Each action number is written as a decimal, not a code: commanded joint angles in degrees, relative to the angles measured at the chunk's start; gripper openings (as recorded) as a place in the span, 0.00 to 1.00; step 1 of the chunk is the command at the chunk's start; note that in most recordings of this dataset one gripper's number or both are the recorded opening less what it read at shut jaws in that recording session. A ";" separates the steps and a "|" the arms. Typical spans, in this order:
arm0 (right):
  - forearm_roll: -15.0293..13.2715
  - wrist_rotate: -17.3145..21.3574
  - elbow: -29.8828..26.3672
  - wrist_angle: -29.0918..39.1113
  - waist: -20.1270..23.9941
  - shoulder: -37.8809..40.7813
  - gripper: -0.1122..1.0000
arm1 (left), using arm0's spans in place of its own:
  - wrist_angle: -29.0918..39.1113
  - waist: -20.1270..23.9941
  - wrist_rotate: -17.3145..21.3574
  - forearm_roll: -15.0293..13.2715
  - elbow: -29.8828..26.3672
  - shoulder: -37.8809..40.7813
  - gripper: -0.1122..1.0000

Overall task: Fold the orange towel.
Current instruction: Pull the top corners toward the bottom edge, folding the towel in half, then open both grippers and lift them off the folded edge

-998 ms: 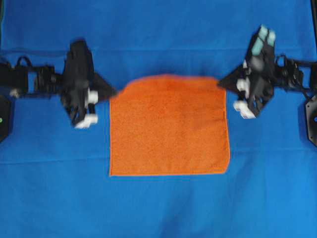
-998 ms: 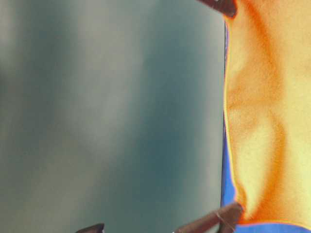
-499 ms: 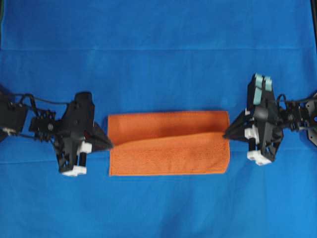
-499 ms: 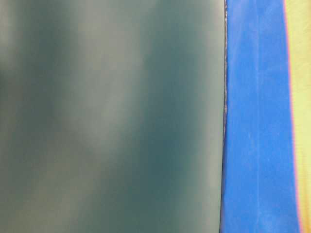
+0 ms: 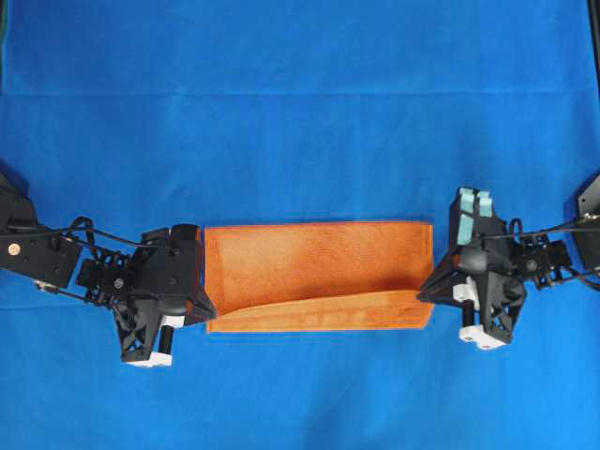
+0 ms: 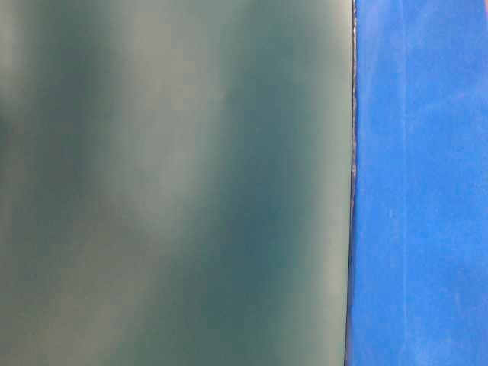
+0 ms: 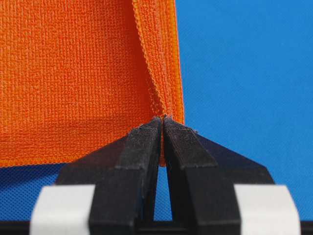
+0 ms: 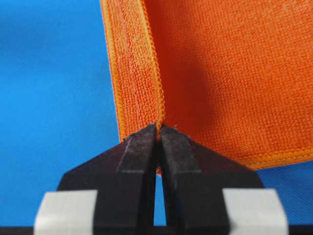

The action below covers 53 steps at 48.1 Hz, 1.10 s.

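**Claws pinch both ends of the orange towel's folded edge**

Our left claw [image 7: 162,121] is pressed together on the hem of the orange towel [image 5: 319,267], its two black fingers [image 7: 142,147] meeting on a thin ridge of cloth at the towel's left end. Our right claw [image 8: 158,128] does the same at the right end, tips nipped tight on the stitched edge. In the overhead view we see the left claw [image 5: 208,314] and the right claw [image 5: 424,291] level with each other, one at each short side.

We find the towel lying as a wide, low rectangle on the blue cloth [image 5: 300,112] that covers the counter. Its upper layer is folded toward the near edge, and a narrow strip of the lower layer shows along the bottom. The held edge slopes, lower at the left end than at the right.

From table level we see only a blurred grey-green surface [image 6: 175,183] and a band of blue cloth at the right.
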 commanded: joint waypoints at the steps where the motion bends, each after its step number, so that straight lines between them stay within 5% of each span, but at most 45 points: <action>1: 0.18 0.62 -1.14 -0.44 0.62 0.79 0.10 | -0.18 -0.44 0.09 0.09 -0.88 -0.53 0.11; 17: 0.18 3.25 -2.02 -0.70 3.43 1.41 0.11 | -0.18 -0.44 -0.18 0.09 -0.79 -0.62 0.15; 20: 0.18 3.87 -2.29 -0.79 4.04 1.58 0.14 | 0.09 -0.53 -0.18 0.09 -0.79 -0.70 0.26; 28: 0.00 4.13 -2.90 -0.62 4.66 1.58 0.59 | 1.32 -0.62 0.62 0.09 -0.79 -2.29 0.71; 31: -0.18 3.60 -3.08 -0.35 4.66 1.32 0.68 | 2.46 -0.62 1.05 0.09 -0.70 -3.34 0.82; 44: -4.57 3.08 -2.55 2.90 0.35 -3.96 0.62 | 5.10 4.57 5.80 0.26 -0.09 -7.82 0.76; 53: -8.17 3.08 -1.41 5.63 -8.96 -6.68 0.62 | 5.01 10.72 11.78 0.18 -0.26 -8.00 0.76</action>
